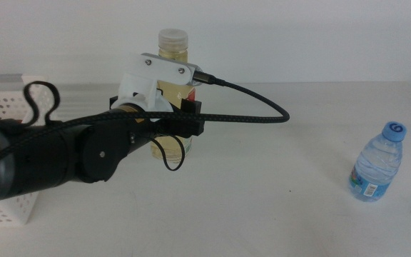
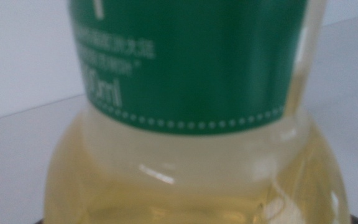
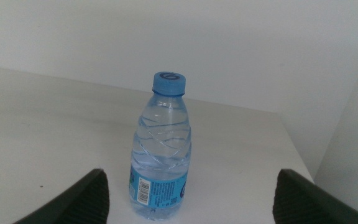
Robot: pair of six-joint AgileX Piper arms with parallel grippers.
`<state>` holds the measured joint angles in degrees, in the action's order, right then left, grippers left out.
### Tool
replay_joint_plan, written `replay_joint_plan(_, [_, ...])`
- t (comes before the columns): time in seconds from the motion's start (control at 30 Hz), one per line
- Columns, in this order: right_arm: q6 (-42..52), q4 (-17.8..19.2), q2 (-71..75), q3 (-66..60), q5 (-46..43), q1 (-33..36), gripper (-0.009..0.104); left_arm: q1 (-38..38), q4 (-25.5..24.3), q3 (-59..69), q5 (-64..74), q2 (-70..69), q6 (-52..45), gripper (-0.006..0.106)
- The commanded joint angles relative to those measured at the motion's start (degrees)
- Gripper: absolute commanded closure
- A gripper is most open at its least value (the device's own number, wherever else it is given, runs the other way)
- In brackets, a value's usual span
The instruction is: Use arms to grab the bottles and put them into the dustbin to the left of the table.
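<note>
L gripper hides most of yellow bottle, grip unclear; R fingers wide by water bottle.

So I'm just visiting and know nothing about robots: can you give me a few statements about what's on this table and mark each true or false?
1. The left hand is at the tall bottle of yellow liquid. True.
2. The small water bottle lies on its side. False: it stands upright on the table.
3. The water bottle's cap is blue. True.
4. The white basket sits at the table's right side. False: it is at the left.
5. The right hand is clamped on the water bottle. False: its jaws are wide open, apart from it.
</note>
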<state>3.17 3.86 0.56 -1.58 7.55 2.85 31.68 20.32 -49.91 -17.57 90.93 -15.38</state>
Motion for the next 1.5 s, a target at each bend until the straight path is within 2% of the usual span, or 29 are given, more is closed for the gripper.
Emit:
replay_joint_plan(0.0, [0.27, 0.39, 1.6, 0.43, -4.28, -0.49, 0.026, 0.13, 0.63, -1.96, -6.17, -4.67, -0.5, 0.105])
replay_joint_plan(0.2, [0.27, 0.39, 1.6, 0.43, -4.28, -0.49, 0.026, 0.13, 0.57, -1.96, -4.34, -7.1, -0.45, 0.105])
replay_joint_plan(0.5, [0.27, 0.39, 1.6, 0.43, -4.28, -0.49, 0.026, -1.83, 0.63, -2.02, 8.92, -13.46, -0.47, 0.105])
replay_joint_plan(0.8, [0.27, 0.39, 1.6, 0.43, -4.28, -0.49, 0.026, -8.63, 0.63, -7.36, 31.04, -14.93, 0.31, 0.105])
replay_joint_plan(1.0, [0.27, 0.39, 1.6, 0.43, -4.28, -0.49, 0.026, -14.88, 0.56, -12.04, 41.51, -14.81, 0.31, 0.105])
replay_joint_plan(1.47, [0.27, 0.39, 1.6, 0.43, -4.28, -0.49, 0.026, -35.59, 0.62, -26.7, 68.48, -10.19, 0.1, 0.105])
